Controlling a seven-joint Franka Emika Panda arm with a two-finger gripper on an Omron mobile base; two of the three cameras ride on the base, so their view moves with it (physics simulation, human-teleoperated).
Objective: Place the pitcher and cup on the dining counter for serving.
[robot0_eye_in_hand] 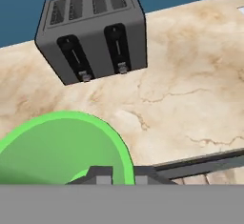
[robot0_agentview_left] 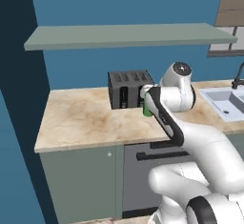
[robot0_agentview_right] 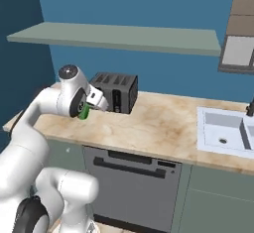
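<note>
Arm's bent mid-frame in front of the toaster (robot0_agentview_left: 129, 88), wrist hiding most of the cup (robot0_eye_in_hand: 64, 147), whose green rim sits lower left in the hand view straddled by the pincer (robot0_eye_in_hand: 119, 174), so it seems clamped on, above the marbled surface (robot0_agentview_left: 81, 118).

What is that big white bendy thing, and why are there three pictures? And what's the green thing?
The white bendy thing is a robot arm in a pretend computer kitchen. Two pictures come from cameras behind the arm, one on each side, so you see the same counter twice. The third comes from a camera on the robot's hand. At the end of the arm is a gripper, like two fingers. The green thing is a cup, and the hand camera looks right down into it. The gripper seems to be holding its rim, though I can't see clearly. On the counter sit a dark toaster and, further along, a white sink.
</note>
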